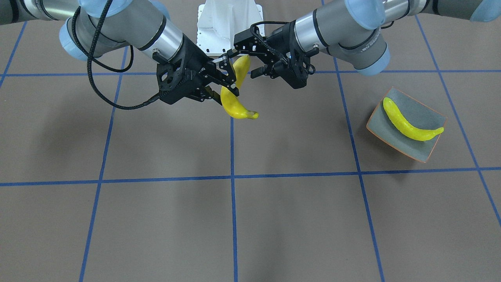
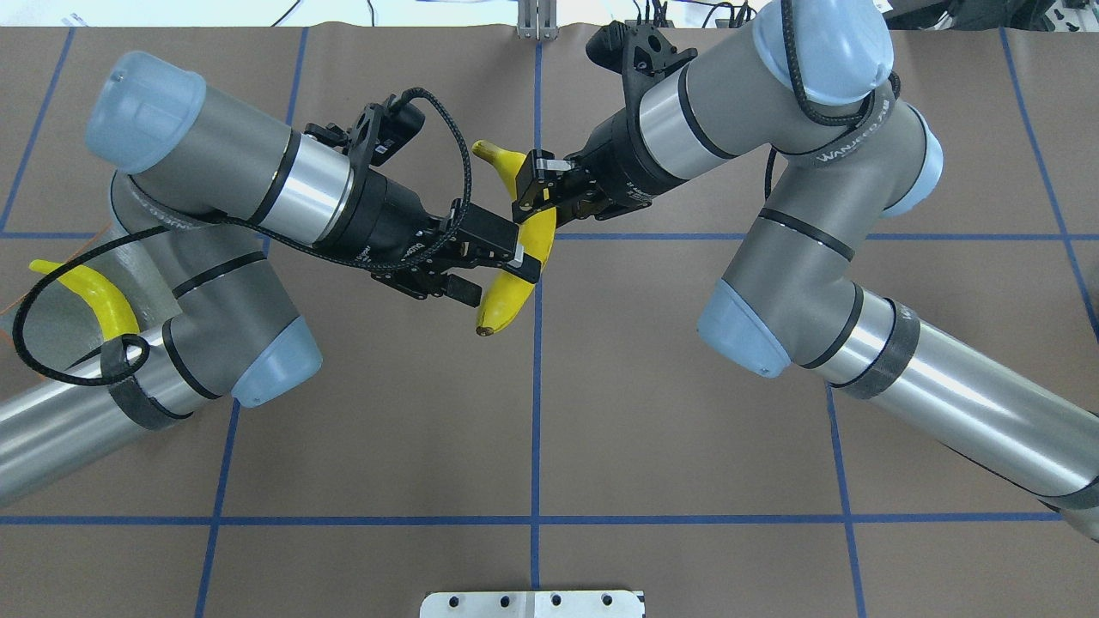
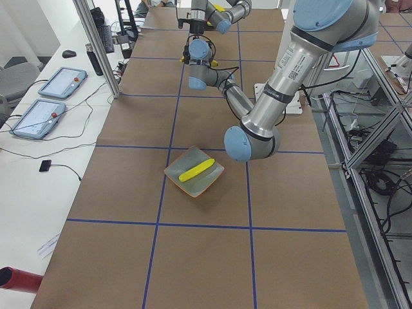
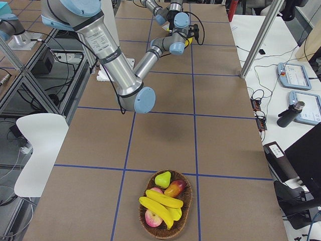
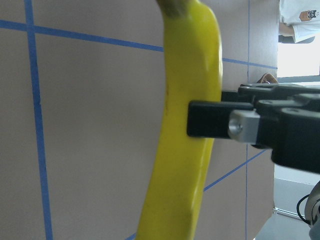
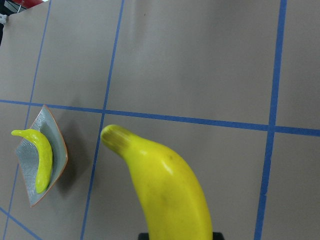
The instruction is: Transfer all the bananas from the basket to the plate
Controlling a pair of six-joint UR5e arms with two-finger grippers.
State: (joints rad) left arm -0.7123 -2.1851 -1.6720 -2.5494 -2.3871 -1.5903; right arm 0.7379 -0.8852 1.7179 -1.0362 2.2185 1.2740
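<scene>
A yellow banana (image 1: 235, 107) (image 2: 506, 296) hangs above the table's middle between both arms. My right gripper (image 1: 231, 78) (image 2: 531, 187) is shut on its middle; one of its fingers (image 5: 210, 120) presses the banana (image 5: 190, 75) in the left wrist view. My left gripper (image 1: 244, 58) (image 2: 496, 276) stands open around the end nearer the robot. The plate (image 1: 426, 113) (image 3: 206, 183) (image 6: 57, 145) lies on my left side and holds one banana (image 1: 407, 125) (image 3: 196, 171). The basket (image 4: 188, 211) at the table's right end holds more bananas (image 4: 160, 201).
An apple (image 4: 153, 218), a pear (image 4: 162, 178) and another fruit share the basket. The left arm's elbow (image 2: 266, 369) hangs over the plate's side of the table. A white mount (image 1: 229, 23) sits at the robot's base. Tablets (image 3: 61, 80) lie off the table.
</scene>
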